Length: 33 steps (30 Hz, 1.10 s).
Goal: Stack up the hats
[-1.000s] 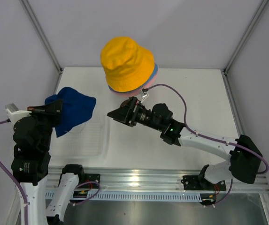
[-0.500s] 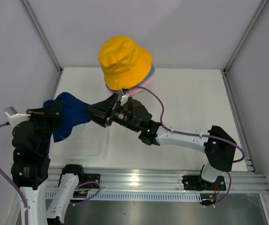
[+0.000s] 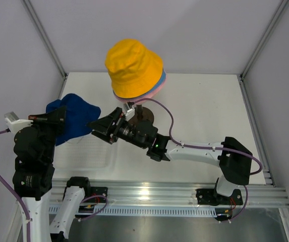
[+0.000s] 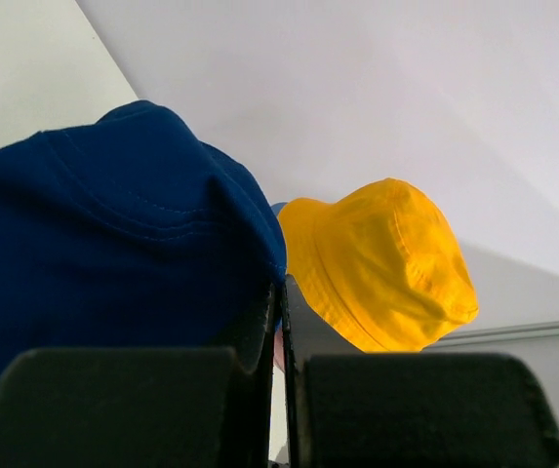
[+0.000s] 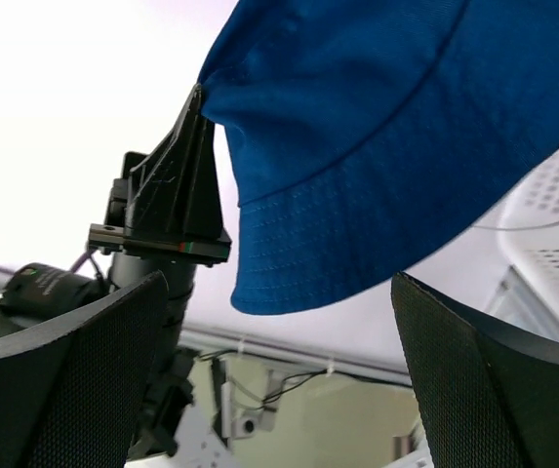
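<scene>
**Top view.** Three hats are stacked at the far edge of the table (image 3: 210,116), over a dark base (image 3: 145,115). The yellow hat (image 3: 134,65) is on top. The light blue hat (image 3: 163,78) and pink hat (image 3: 143,95) show only as brim slivers beneath it. The navy hat (image 3: 78,117) hangs from the left tool (image 3: 58,117) near the table's left edge, above the clear tray (image 3: 101,151). The right tool (image 3: 96,126) reaches across, just beside the hanging cloth.

**Left wrist.** The left tool (image 4: 279,302) is pressed together, pinching the navy hat (image 4: 94,244). The yellow hat (image 4: 377,263) lies beyond, to the right.

**Right wrist.** The right tool (image 5: 277,327) is spread wide. The brim of the navy hat (image 5: 386,117) droops just above the gap, apparently untouched. The left tool (image 5: 186,185) pinches the crown at the upper left.

**Plan (my judgement).**
- Raise the right tool until the brim sits deep between its fingers, well away from the left pinch, then close.
- With two holds the opening should spread, so I can carry it crown-up and lower it squarely over the yellow crown.
- Risk: catching only the brim's edge, which would let it slip.
</scene>
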### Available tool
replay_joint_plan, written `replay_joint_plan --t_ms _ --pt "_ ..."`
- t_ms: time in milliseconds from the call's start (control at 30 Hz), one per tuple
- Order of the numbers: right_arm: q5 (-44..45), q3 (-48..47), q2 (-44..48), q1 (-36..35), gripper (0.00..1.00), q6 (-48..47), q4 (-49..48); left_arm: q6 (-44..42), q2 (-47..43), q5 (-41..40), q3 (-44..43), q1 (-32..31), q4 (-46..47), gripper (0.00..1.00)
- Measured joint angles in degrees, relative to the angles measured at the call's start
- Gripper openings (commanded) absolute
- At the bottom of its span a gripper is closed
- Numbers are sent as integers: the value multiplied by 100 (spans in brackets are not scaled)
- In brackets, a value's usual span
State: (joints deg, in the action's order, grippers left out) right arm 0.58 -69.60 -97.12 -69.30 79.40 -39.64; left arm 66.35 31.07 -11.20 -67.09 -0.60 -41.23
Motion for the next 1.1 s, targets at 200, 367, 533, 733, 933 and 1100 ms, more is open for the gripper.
replay_joint_plan --t_ms 200,367,533,733,933,1100 --pt "525 48 422 -164 99 -361 424 -37 9 -61 -11 0 4 1" --pt "745 50 461 -232 99 -402 367 -13 28 52 -11 0 46 1" --pt "820 -188 52 -243 99 -323 387 15 26 162 -11 0 114 1" --pt "870 -352 -291 -260 100 -225 439 -11 -50 302 -9 0 136 1" --pt "962 -695 -350 -260 71 -356 422 -85 -197 367 20 0 131 1" --pt "1071 -787 -350 -256 19 -811 302 -190 -407 256 72 0 37 1"
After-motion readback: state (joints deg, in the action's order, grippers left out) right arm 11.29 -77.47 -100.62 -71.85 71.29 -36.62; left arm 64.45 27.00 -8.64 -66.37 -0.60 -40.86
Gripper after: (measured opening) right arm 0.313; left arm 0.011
